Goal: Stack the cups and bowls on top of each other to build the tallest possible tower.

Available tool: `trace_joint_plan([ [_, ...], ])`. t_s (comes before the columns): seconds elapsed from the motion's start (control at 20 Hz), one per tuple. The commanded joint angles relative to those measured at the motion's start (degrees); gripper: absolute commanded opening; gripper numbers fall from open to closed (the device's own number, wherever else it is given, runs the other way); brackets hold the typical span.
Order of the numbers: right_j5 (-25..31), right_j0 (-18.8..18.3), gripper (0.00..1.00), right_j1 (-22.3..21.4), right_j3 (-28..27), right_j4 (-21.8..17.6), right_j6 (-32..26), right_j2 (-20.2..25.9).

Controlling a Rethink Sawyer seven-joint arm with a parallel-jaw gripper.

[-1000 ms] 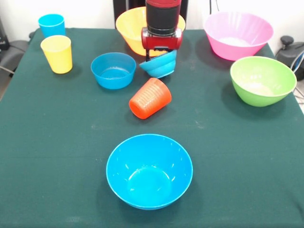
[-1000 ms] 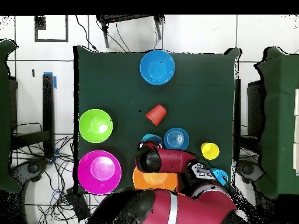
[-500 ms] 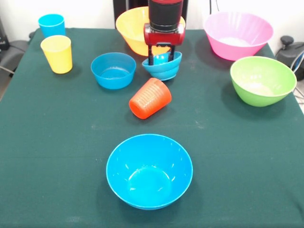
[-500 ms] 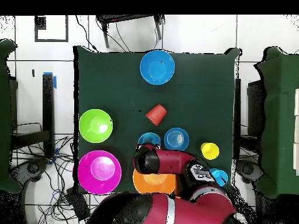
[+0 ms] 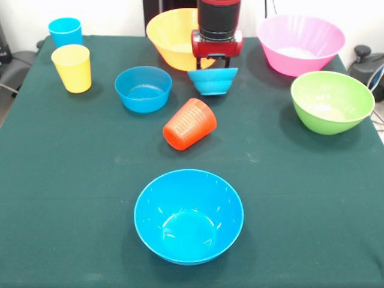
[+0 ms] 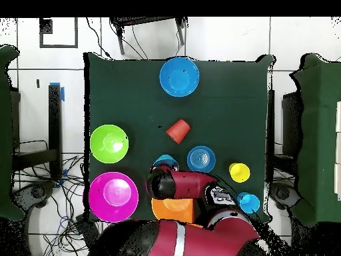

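No tower anywhere yet: every piece spread singly over the green tabletop (image 5: 72, 198), probably laid out so for easy separate reach. Largest first: pink bowl (image 5: 300, 44) and yellow-orange bowl (image 5: 170, 37) upright at the far edge, the second partly hidden behind the arm. Then green bowl (image 5: 332, 101) upright, near the pink one, and big blue bowl (image 5: 188, 215) alone at the near edge, well apart from the rest. Smooth small blue bowl (image 5: 143, 89) upright near the middle. Ridged small blue bowl (image 5: 213, 81) apparently held from inside by the tool (image 5: 217, 59), level, seemingly lifted just clear of the cloth, likely for carrying to a bigger bowl. Tool spread wide inside this bowl, touching nothing else. Orange-red ribbed cup (image 5: 189, 123) lying on its side just in front. Yellow cup (image 5: 72, 68) and sky blue cup (image 5: 65, 30) upright, close together at a far corner.
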Motion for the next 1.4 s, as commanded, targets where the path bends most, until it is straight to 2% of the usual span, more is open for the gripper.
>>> trace_joint_plan([
  [0.05,-5.56,2.27,1.0,5.49,0.04,1.36,11.29,3.14],
  [0.25,-6.32,2.53,1.0,6.17,-0.36,1.75,11.42,2.74],
  [0.4,-2.92,1.81,1.0,4.07,0.45,2.68,10.86,3.69],
  [0.6,4.85,-0.53,1.0,-1.38,3.06,4.92,10.15,6.16],
  [0.85,11.69,-4.31,1.0,-6.52,6.51,8.77,9.83,11.13],
  [1.0,12.3,-7.26,1.0,-7.53,8.67,10.26,9.45,14.19],
  [1.15,15.81,-8.74,1.0,-10.65,10.27,11.42,7.82,16.39],
  [1.25,14.51,-9.61,1.0,-11.54,11.23,11.09,7.07,18.0],
  [1.4,13.28,-8.95,1.0,-11.65,10.67,9.3,5.77,17.61],
])
